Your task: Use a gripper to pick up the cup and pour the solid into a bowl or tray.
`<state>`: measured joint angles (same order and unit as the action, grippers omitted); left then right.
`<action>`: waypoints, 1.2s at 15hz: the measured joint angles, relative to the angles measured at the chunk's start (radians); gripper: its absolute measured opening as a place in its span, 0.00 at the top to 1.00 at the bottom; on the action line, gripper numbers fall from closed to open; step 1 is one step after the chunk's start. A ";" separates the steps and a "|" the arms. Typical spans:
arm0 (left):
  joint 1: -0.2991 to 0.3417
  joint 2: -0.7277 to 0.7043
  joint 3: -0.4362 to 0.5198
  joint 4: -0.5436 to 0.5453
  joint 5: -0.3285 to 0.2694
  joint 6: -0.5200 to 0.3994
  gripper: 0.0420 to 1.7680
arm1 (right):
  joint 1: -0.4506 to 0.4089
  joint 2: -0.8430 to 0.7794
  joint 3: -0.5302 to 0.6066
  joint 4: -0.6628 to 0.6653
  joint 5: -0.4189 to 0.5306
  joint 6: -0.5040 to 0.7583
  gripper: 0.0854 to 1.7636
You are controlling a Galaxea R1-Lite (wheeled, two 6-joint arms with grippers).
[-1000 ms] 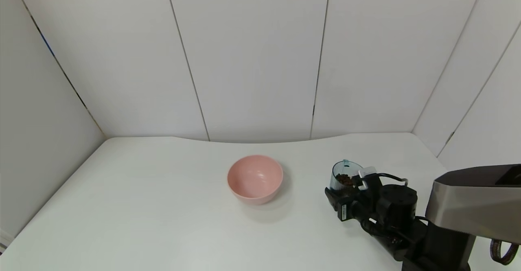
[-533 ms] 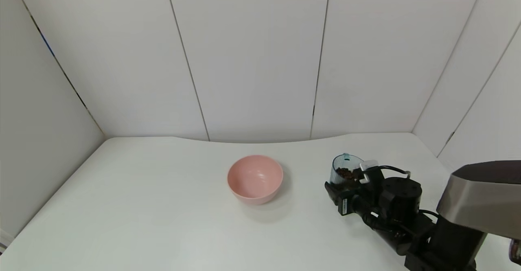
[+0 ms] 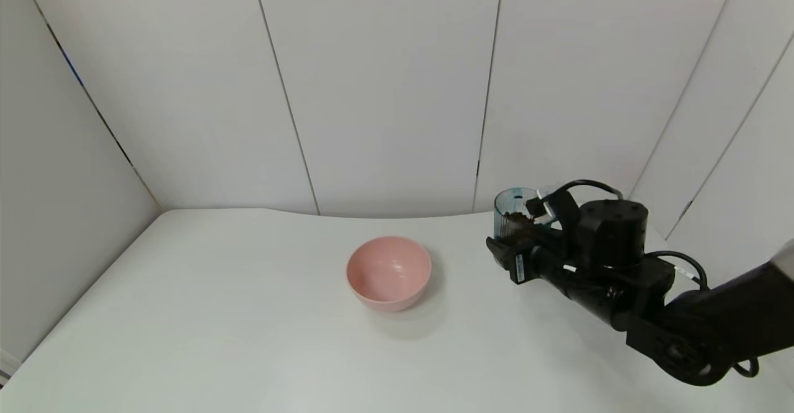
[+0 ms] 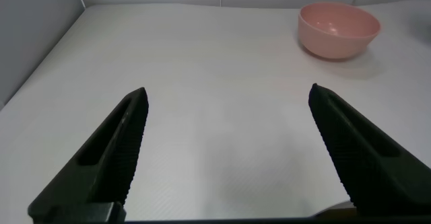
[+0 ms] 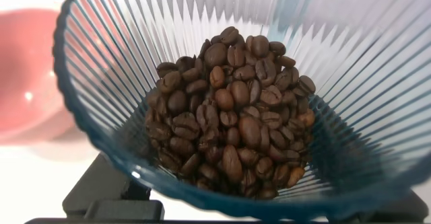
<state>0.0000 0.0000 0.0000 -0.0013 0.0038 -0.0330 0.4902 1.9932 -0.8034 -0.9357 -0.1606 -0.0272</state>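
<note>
My right gripper is shut on the ribbed blue-grey cup and holds it upright in the air, to the right of the pink bowl. The cup fills the right wrist view, with a heap of dark brown beans in its bottom; beans also show at its rim in the head view. The bowl stands empty at the table's middle, and also shows in the right wrist view and the left wrist view. My left gripper is open and empty over bare table, far from the bowl.
The white table is bounded by white wall panels behind and on both sides. The right arm reaches in from the lower right.
My right gripper has lifted the cup off the table and carried it upward, slightly back and left. The bowl has not moved.
</note>
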 joint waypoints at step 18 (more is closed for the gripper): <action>0.000 0.000 0.000 0.000 0.000 0.000 0.03 | 0.226 0.018 -0.506 0.694 -0.202 -0.238 0.25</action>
<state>0.0000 0.0000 0.0000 -0.0013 0.0038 -0.0332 0.7162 2.0109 -1.3094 -0.2413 -0.3626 -0.2651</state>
